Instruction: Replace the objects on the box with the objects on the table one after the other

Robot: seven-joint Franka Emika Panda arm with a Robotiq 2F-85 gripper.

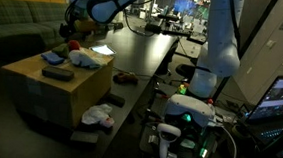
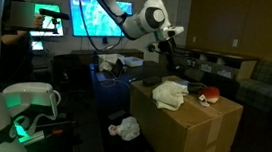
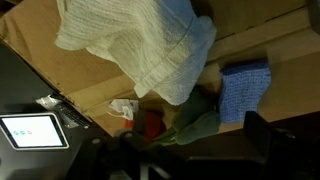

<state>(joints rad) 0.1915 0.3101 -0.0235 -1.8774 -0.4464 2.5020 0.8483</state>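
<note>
A cardboard box [image 1: 56, 88] [image 2: 187, 116] carries a white cloth [image 2: 170, 93] [image 3: 140, 40], a blue cloth [image 1: 53, 57] [image 3: 245, 85], a red object [image 1: 75, 46] [image 2: 213, 93] [image 3: 150, 122], a dark flat object [image 1: 58, 73] and a green soft thing [image 3: 196, 120]. My gripper [image 1: 73, 26] [image 2: 164, 46] [image 3: 185, 150] hangs above the box's far side. Its fingers are spread apart and hold nothing. On the dark table beside the box lie a white and red object [image 1: 99, 114] [image 2: 125, 128] and dark objects [image 1: 85, 136] [image 1: 127, 78].
A lit tablet [image 1: 101, 50] [image 3: 30, 130] lies on the table behind the box. The robot base [image 1: 218, 54] stands across the table from the box. Monitors [image 2: 96, 17] glow at the back. A sofa [image 1: 15, 30] is beyond the box.
</note>
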